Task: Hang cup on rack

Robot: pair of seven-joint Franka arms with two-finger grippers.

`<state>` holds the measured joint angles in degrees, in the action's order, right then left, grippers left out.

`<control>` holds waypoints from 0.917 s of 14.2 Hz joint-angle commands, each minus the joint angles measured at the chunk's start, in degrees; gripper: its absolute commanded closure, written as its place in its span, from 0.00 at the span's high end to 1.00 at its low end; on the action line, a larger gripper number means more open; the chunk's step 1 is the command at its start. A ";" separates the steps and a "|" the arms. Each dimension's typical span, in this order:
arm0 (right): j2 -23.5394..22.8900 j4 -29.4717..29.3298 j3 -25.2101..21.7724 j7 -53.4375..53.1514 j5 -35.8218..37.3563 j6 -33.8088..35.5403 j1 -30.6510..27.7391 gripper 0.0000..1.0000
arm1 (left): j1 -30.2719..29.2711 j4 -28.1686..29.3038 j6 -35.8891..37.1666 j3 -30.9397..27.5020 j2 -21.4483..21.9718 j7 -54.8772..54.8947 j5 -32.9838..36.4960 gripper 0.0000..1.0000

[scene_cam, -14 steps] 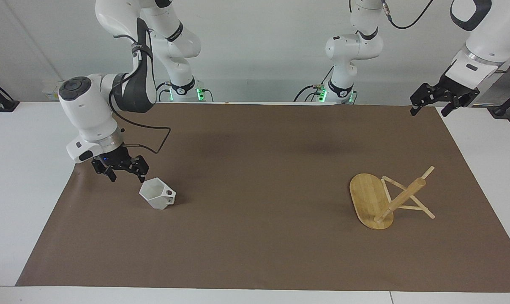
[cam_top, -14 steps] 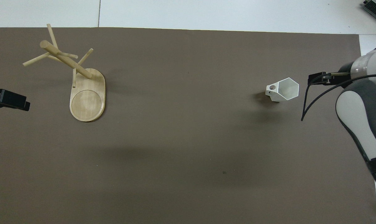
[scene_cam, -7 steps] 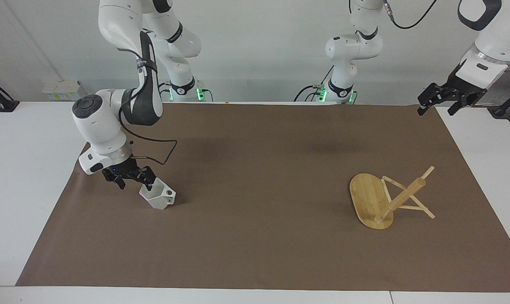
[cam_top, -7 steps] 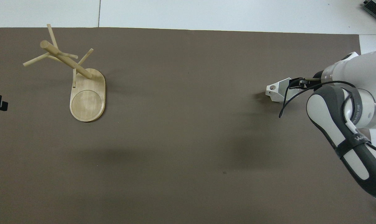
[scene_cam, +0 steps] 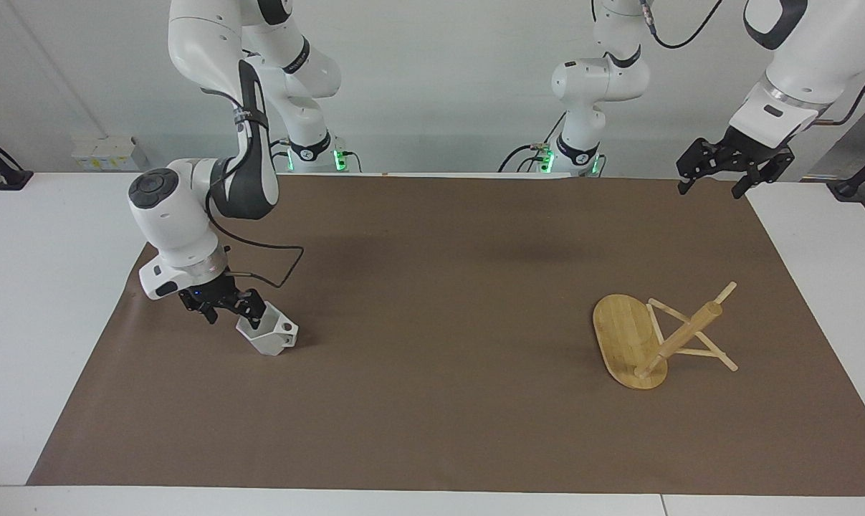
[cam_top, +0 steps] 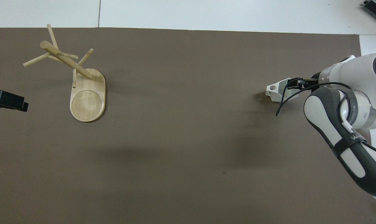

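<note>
The white faceted cup (scene_cam: 271, 335) stands on the brown mat toward the right arm's end of the table, its pierced handle pointing to the table's middle. It also shows in the overhead view (cam_top: 275, 90), partly covered by the arm. My right gripper (scene_cam: 240, 309) is low at the cup's rim, on the side away from the handle. The bamboo rack (scene_cam: 629, 342) stands on its oval base toward the left arm's end, post and pegs bare; it also shows in the overhead view (cam_top: 87, 99). My left gripper (scene_cam: 711, 188) hangs open and empty, high over the mat's side by the rack.
The brown mat (scene_cam: 439, 301) covers most of the white table. The two arm bases (scene_cam: 575, 154) stand along the table's edge at the robots' end. Nothing else lies on the mat.
My right gripper has come down and moved in from beside the cup to its rim. The left gripper has shifted a little in the air. The cup and rack have not moved.
</note>
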<state>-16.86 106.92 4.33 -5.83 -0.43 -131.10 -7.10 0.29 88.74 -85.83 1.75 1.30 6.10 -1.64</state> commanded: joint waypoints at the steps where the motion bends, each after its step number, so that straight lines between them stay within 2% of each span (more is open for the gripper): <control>1: 0.25 0.92 0.85 -0.32 -0.71 -1.52 -0.28 0.70 | 0.50 0.29 0.14 0.36 2.04 0.14 0.76 1.00; 3: 0.16 0.83 1.56 -0.23 -0.62 -1.52 -0.28 0.44 | 0.41 0.38 -0.57 0.36 2.04 0.14 0.76 1.00; 8: 0.16 0.83 1.82 0.82 -0.62 -1.52 -0.28 0.00 | -0.38 0.99 -0.65 -0.08 2.57 -0.03 0.68 1.00; 13: -0.02 -0.13 1.91 0.91 -0.71 -0.65 -0.28 0.00 | 0.06 1.08 -0.57 -0.08 2.57 -0.12 0.68 1.00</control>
<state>-16.92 106.94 5.83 -5.80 -0.45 -131.19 -7.06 0.24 88.77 -85.86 1.52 2.79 6.09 -1.63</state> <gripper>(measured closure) 0.965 0.000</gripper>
